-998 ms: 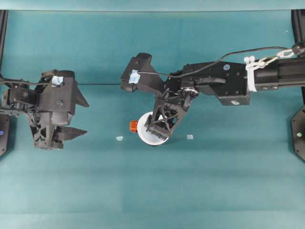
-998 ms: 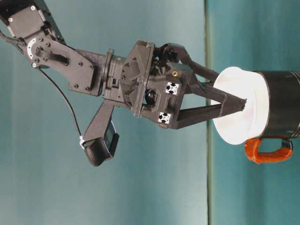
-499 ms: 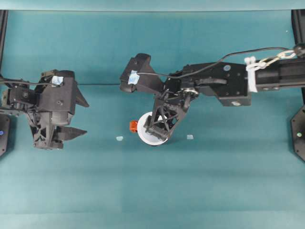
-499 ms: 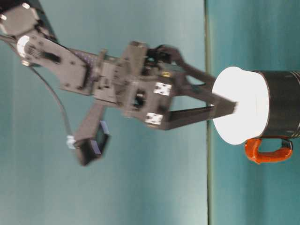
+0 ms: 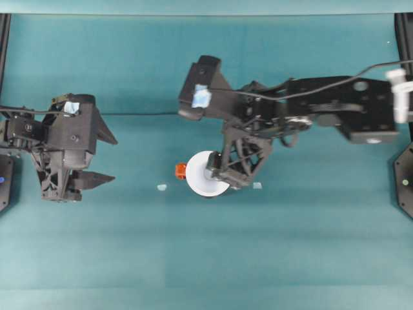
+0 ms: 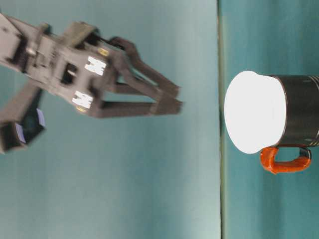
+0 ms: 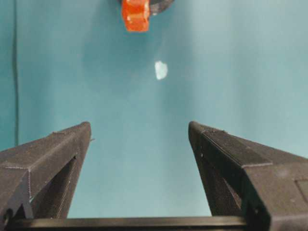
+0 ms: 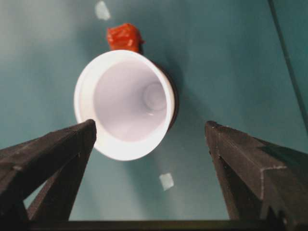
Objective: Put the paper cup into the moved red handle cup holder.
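Cup seated in the holder, both grippers spread.

We see the right gripper [image 5: 227,175] above the table [image 5: 290,245], fingers apart, empty; left gripper [image 5: 97,160] likewise, well aside. The holder [image 6: 299,117] carries the cup [image 6: 254,112], rim above.

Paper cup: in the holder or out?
In. The paper cup sits in the black holder, white rim above the holder's top; right gripper open, clear of it.

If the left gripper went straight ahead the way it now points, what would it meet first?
The left gripper would probably first reach the small pale scrap on the table, then the red handle of the cup holder beyond; depth is unclear.
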